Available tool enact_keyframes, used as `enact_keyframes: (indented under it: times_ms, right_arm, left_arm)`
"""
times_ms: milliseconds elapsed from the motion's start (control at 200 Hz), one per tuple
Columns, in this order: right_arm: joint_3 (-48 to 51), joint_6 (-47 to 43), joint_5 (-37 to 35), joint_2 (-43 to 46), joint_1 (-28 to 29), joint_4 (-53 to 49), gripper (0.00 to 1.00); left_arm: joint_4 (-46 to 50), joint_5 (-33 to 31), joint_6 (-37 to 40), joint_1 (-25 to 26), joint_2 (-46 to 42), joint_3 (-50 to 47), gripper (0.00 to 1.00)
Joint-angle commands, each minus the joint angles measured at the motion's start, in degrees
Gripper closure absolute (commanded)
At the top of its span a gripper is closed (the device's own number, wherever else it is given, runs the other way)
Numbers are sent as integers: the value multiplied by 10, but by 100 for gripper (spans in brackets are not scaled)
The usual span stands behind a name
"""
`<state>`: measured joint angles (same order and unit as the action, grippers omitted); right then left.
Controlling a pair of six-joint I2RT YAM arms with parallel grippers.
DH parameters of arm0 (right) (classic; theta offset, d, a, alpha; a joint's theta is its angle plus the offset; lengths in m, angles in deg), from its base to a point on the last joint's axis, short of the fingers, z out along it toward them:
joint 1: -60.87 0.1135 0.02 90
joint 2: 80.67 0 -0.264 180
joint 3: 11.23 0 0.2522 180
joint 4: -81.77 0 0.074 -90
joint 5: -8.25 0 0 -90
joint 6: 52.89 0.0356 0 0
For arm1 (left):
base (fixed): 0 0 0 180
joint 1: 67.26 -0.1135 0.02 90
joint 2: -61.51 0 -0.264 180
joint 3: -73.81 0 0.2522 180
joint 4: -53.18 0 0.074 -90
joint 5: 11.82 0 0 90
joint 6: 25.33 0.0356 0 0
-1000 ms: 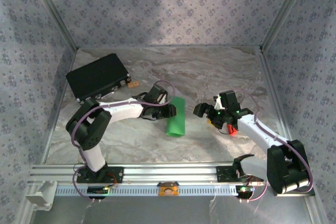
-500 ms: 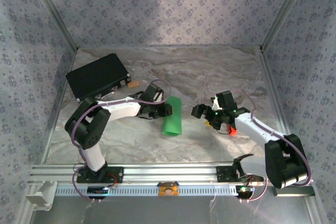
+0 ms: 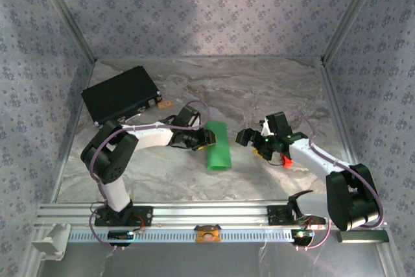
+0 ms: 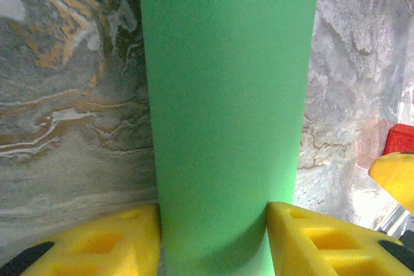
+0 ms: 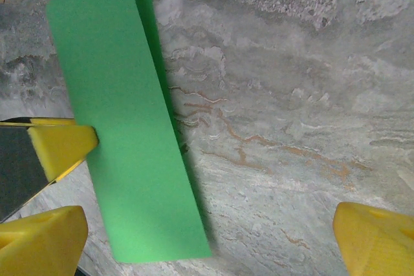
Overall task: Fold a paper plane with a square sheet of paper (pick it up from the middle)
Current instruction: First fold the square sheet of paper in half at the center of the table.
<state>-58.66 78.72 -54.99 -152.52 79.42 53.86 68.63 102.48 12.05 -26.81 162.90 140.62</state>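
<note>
The square sheet of paper [image 3: 218, 145] is bright green and bowed over into a long narrow shape at the middle of the table. My left gripper [image 3: 206, 137] is half open on its near side, with a yellow finger [image 4: 110, 244] pressed against each edge of the green paper [image 4: 226, 95]. My right gripper [image 3: 245, 136] stands open just right of the sheet, apart from it. In the right wrist view the paper [image 5: 123, 127] lies at the left, with marble between my own fingers [image 5: 372, 240]. A left-gripper finger [image 5: 61, 143] touches the sheet's edge there.
A small red block [image 3: 286, 162] lies under the right arm, and also shows at the right edge of the left wrist view [image 4: 401, 137]. A black rectangular case [image 3: 120, 94] sits at the back left, with a small tan piece [image 3: 164, 103] beside it. Patterned walls enclose the marble table [image 3: 259, 89].
The left gripper carried the green sheet slightly left, then back right, and it now stands a little straighter. The right gripper edged slightly left.
</note>
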Motion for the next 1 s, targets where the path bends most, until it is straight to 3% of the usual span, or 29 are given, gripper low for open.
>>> enact_keyframes:
  times_ms: [0,280,994]
  right_arm:
    - [-14,0,0,-1,2,-5,1]
    - [-9,1,1,-1,0,-2,1]
    - [-8,6,-1,-3,-1,-2,1]
  left_arm:
    - [-43,14,-47,12,13,-7,54]
    - [-84,-7,-111,30,13,-24,53]
    - [106,-60,42,19,-18,38,42]
